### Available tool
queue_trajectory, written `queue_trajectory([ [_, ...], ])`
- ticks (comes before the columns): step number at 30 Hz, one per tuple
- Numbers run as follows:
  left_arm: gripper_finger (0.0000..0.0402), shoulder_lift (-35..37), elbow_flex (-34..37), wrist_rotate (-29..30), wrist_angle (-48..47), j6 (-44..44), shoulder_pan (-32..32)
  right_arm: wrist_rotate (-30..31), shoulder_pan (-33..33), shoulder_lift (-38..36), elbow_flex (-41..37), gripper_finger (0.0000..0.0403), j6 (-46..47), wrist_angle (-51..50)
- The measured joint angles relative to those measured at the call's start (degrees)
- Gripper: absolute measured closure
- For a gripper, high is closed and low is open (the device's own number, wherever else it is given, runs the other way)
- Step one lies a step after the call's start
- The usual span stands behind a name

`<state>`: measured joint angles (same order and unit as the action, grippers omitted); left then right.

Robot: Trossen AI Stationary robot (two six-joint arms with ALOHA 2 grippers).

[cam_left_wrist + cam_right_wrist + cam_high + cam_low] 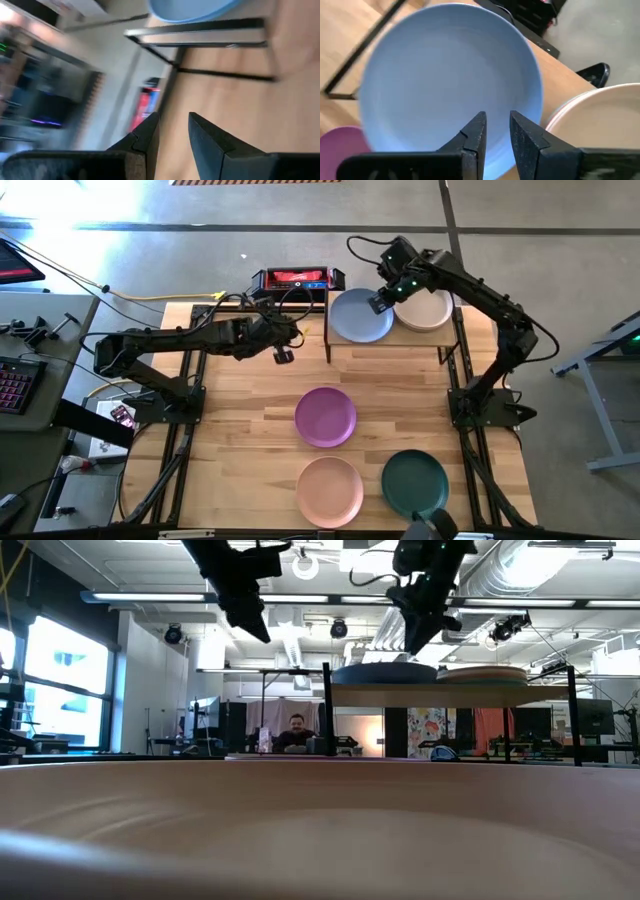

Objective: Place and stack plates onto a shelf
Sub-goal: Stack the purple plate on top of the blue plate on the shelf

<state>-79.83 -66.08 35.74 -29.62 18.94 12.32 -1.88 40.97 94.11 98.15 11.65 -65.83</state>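
Hovering at the upper middle of the high view, the right claw (381, 304) hangs over the right edge of the blue plate (360, 316), its fingers (476, 136) parted a little with nothing between them. That plate lies on the shelf (390, 351), touching a beige plate (424, 310) on its right. Left of the shelf, the left claw (283, 355) hangs over the desk (250, 395), slightly apart, grasping nothing. Purple (325, 417), peach (329, 491) and teal (414, 483) plates lie on the desk lower down.

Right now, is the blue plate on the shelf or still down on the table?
On the shelf: the blue plate lies flat on its raised board beside a beige plate.
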Motion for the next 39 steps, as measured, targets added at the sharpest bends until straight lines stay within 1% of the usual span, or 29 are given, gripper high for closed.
queue_trajectory([
  [4, 0.0309, 0.0, 0.0, -7.8, -2.1, -12.9, 0.0, -0.4, -0.9, -2.0, 0.0, 0.0339, 0.3, -0.1],
  [7, 0.031, 0.0, 0.0, -15.3, -2.4, -22.9, 0.0, -0.5, -1.8, -3.3, 0.0, 0.0339, 0.3, -0.1],
  [10, 0.0309, -0.4, 0.0, -21.2, -2.3, -29.9, 0.0, -0.6, -2.7, -3.8, 0.0, 0.0339, 0.4, -0.1],
  [14, 0.0309, -2.3, 0.0, -25.2, -4.2, -35.1, 0.1, -0.6, -3.5, -3.8, 0.0, 0.0339, 0.4, -0.1],
  [17, 0.031, -4.8, 0.0, -29.8, -6.2, -38.2, 0.1, -0.6, -4.1, -3.8, 0.0, 0.0339, 0.4, -0.1],
  [21, 0.0309, -7.3, 0.0, -36.3, -6.2, -39.9, 0.1, -0.6, -4.9, -3.8, 0.0, 0.0339, 0.7, -1.1],
  [24, 0.031, -8.2, 0.0, -40.9, -6.2, -39.9, 0.5, -0.5, -5.8, -3.8, 0.0, 0.0339, 2.6, -2.0],
  [28, 0.0309, -8.8, 0.0, -43.9, -6.6, -39.4, 1.1, -0.1, -7.5, -3.8, 0.0, 0.0339, 5.0, -2.5],
  [35, 0.0309, -8.8, 0.0, -44.0, -7.5, -41.4, 2.1, -0.1, -10.7, -3.8, 0.0, 0.0339, 10.5, -2.5],
  [39, 0.0309, -10.7, 0.0, -44.0, -8.2, -42.5, 2.0, -0.1, -12.9, -3.8, 0.0, 0.0339, 12.5, -2.5],
])
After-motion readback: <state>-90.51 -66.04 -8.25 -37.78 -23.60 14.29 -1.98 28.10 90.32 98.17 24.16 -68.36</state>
